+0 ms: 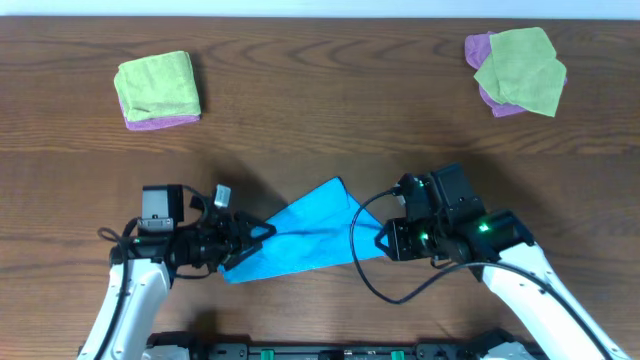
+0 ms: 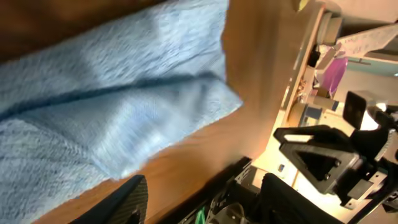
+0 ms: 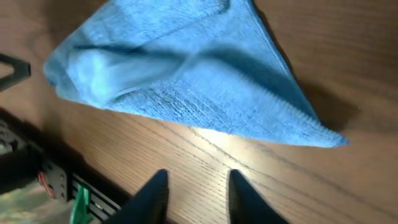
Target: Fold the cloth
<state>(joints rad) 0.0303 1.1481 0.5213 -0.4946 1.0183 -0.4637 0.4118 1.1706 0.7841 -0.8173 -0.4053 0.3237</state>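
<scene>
The bright blue cloth (image 1: 310, 235) lies bunched in a rough triangle on the wooden table, between my two grippers. My left gripper (image 1: 258, 240) is at its left end, open and empty. In the left wrist view its fingers (image 2: 205, 205) are spread wide just off the cloth (image 2: 93, 93). My right gripper (image 1: 385, 240) is at the cloth's right edge. In the right wrist view its fingers (image 3: 194, 190) are open over bare wood, a little short of the cloth (image 3: 186, 68).
A lime-green cloth on a purple one (image 1: 157, 88) sits at the back left. Another such pile (image 1: 520, 68) sits at the back right. A black cable (image 1: 365, 270) loops beside my right gripper. The table's front edge is close behind both arms.
</scene>
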